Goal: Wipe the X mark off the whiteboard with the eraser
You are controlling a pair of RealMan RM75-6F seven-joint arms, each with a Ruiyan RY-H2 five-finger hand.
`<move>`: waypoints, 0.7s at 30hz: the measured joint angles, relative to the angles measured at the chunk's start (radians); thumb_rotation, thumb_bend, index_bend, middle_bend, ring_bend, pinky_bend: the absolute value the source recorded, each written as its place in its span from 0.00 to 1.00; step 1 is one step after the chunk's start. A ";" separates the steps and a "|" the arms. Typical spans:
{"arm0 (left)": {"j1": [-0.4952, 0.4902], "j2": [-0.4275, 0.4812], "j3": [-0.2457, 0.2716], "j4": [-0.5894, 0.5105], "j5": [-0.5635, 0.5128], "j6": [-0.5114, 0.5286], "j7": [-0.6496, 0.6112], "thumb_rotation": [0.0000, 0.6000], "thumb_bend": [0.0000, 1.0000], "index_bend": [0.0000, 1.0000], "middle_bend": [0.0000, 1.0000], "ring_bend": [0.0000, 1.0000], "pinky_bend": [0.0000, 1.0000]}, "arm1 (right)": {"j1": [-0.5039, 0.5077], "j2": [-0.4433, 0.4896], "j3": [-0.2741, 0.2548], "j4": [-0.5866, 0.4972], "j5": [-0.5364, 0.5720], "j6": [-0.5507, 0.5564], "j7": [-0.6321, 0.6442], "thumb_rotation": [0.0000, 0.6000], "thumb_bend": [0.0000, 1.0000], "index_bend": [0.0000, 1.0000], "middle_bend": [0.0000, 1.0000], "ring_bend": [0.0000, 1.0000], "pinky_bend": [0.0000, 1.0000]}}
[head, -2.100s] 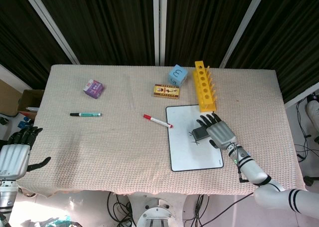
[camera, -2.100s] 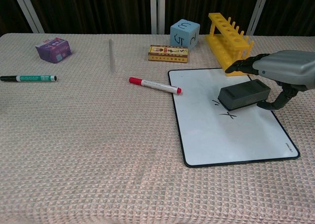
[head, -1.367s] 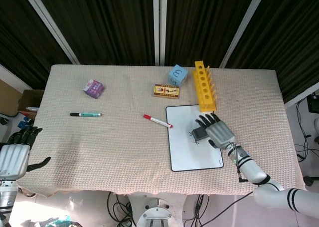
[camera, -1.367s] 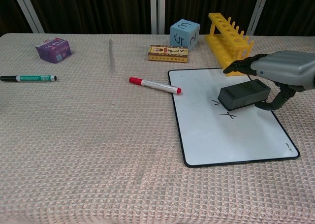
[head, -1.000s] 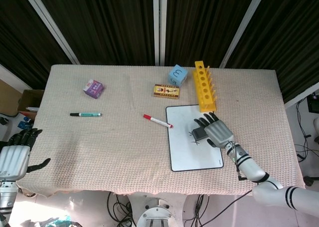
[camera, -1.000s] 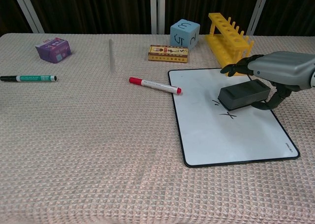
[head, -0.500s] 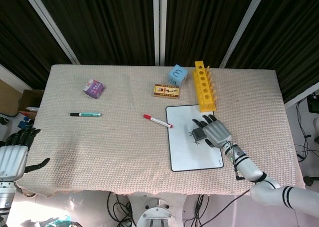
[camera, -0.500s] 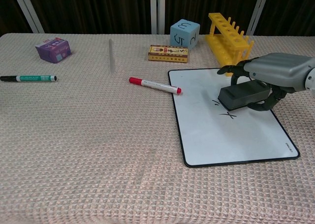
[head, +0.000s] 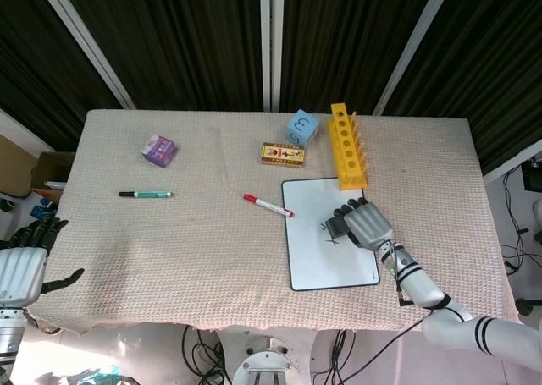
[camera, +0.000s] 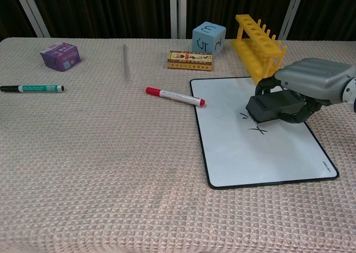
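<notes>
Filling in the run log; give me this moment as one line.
stage: grasp | right robot hand gripping eraser on whiteboard | X mark unwiped | left robot hand idle, open

Robot test lab, cloth-covered table [head: 169,233], black curtains [head: 186,38], loose cables on floor [head: 203,351]

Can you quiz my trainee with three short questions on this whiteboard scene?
1. True or false: the right hand has its fingers closed around the eraser.
2. Is the X on the whiteboard wiped off? A) fully B) not yet
3. What colour cap has the marker just left of the board?

Key: 1 true. 2 B, the X shows beside the eraser. 3 red.
</notes>
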 measured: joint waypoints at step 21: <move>0.004 -0.003 -0.001 0.013 -0.001 0.004 -0.017 0.75 0.12 0.17 0.15 0.12 0.20 | -0.033 0.004 -0.013 -0.004 -0.140 0.094 0.098 1.00 0.36 0.68 0.67 0.60 0.68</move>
